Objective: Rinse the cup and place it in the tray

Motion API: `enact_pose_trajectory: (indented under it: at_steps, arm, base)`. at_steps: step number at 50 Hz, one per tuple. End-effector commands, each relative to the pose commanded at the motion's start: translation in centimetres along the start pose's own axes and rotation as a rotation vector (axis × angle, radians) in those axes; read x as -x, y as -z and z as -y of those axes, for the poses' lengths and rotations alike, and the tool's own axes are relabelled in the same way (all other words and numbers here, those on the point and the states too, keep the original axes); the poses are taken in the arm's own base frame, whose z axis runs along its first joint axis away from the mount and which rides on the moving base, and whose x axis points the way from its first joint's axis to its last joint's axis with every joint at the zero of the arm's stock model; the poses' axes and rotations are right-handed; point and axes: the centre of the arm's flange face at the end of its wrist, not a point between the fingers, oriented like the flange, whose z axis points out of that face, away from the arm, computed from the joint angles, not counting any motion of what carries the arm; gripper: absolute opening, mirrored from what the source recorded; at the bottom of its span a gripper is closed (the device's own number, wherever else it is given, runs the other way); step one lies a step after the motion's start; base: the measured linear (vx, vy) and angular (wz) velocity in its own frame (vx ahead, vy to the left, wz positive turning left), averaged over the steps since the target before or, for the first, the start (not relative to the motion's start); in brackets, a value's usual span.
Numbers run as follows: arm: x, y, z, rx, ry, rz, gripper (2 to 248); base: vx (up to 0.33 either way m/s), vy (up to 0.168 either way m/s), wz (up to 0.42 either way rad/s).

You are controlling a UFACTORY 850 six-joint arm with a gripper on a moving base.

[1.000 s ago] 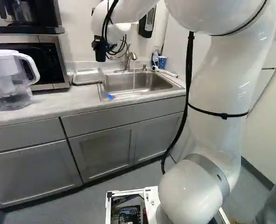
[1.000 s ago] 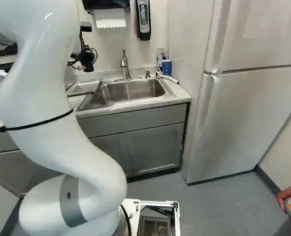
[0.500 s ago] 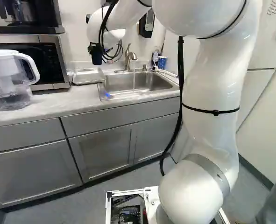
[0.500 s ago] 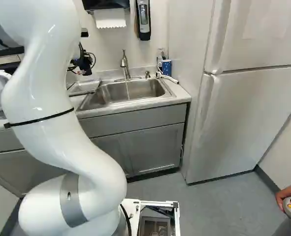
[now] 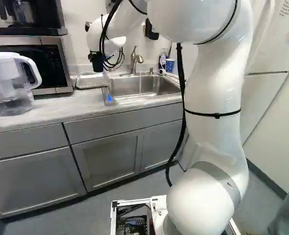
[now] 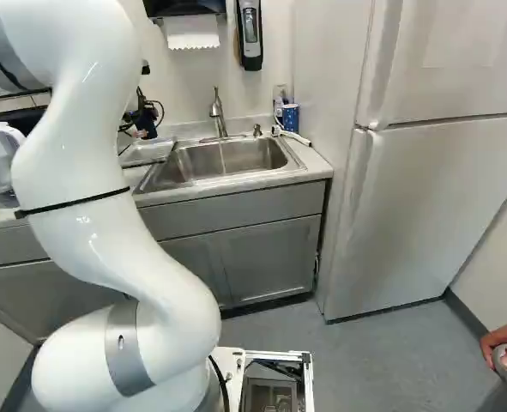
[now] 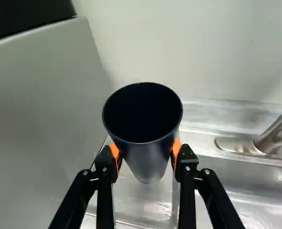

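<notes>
Arm (image 5: 215, 88): white, mostly right of centre
Sink (image 5: 151, 86): steel, upper centre
Tap (image 5: 134, 60): behind sink, running
Tray (image 5: 88, 81): upper left, beside sink
Pitcher (image 5: 6, 81): left edge, part-filled
Microwave (image 5: 50, 63): behind pitcher

I see a water pitcher (image 5: 6, 85) near a microwave (image 5: 49, 61) on the tabletop (image 5: 51, 110), a black appliance (image 5: 32, 31) atop the microwave, and a refrigerator (image 6: 425, 189) right of the cabinets (image 6: 266, 257).
</notes>
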Motion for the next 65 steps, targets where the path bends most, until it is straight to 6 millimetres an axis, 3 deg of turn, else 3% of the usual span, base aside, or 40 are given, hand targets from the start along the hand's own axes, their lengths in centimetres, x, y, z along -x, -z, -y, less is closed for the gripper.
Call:
enact_pose_trajectory:
  at_steps: [49, 63, 64, 65]
  arm:
    - [4.8, -3.6, -0.2, 0.004, 0.001, 0.092, 121]
    - [4.8, -3.6, -0.2, 0.004, 0.001, 0.092, 122]
    - [4.8, -3.6, -0.2, 0.004, 0.001, 0.092, 148]
    - [4.8, -3.6, -0.2, 0.004, 0.001, 0.092, 148]
  base:
    - [0.0, 0.0, 0.0]
    - [0.0, 0.0, 0.0]
    - [0.0, 0.0, 0.0]
    - [0.0, 0.0, 0.0]
